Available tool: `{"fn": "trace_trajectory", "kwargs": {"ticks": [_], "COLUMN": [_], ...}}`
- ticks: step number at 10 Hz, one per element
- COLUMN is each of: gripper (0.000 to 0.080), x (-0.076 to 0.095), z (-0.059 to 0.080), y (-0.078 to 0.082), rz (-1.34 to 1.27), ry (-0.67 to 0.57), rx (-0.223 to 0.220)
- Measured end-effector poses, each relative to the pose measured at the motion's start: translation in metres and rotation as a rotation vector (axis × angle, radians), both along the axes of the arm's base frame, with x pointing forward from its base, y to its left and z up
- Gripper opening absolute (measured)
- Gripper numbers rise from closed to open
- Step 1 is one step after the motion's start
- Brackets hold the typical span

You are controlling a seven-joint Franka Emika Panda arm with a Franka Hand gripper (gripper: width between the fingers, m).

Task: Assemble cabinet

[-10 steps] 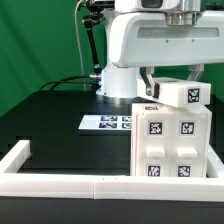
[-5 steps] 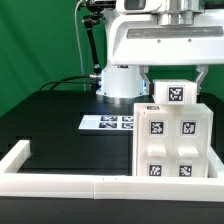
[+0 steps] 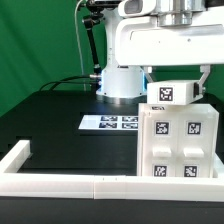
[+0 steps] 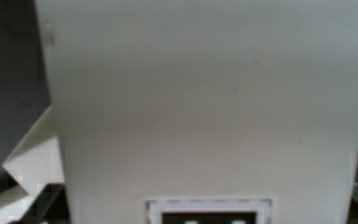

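Observation:
The white cabinet body (image 3: 176, 145) stands upright at the exterior view's right, with several square tags on its near face. A small white top block (image 3: 172, 93) with one tag sits on it. My gripper (image 3: 176, 80) comes down from above, its fingers on either side of this block and closed on it. In the wrist view the plain white top of the held block fills almost the whole picture, with one tag (image 4: 208, 212) at its edge. My fingertips show at the lower left and right edges there.
The marker board (image 3: 108, 122) lies flat on the black table behind the cabinet. A long low white border rail (image 3: 60, 182) runs along the near edge and up the exterior view's left. My arm's white base (image 3: 122, 82) stands at the back.
The top block was turned askew a second ago; it has turned square to the cabinet body. The body has shifted slightly to the exterior view's right.

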State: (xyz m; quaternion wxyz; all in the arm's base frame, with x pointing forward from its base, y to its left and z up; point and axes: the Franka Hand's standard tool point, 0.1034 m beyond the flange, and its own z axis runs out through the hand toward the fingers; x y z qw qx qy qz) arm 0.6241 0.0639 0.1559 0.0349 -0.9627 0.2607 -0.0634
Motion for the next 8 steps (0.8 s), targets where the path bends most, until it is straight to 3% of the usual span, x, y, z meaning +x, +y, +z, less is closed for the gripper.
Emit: {"fn": "trace_trajectory", "kwargs": {"ticks": [8], "gripper": [0.0543], "x": [0.002], "z": [0.003], "y": [0.017], "rz": [-0.570], "ry": [0.013], "rx": [0.118]}}
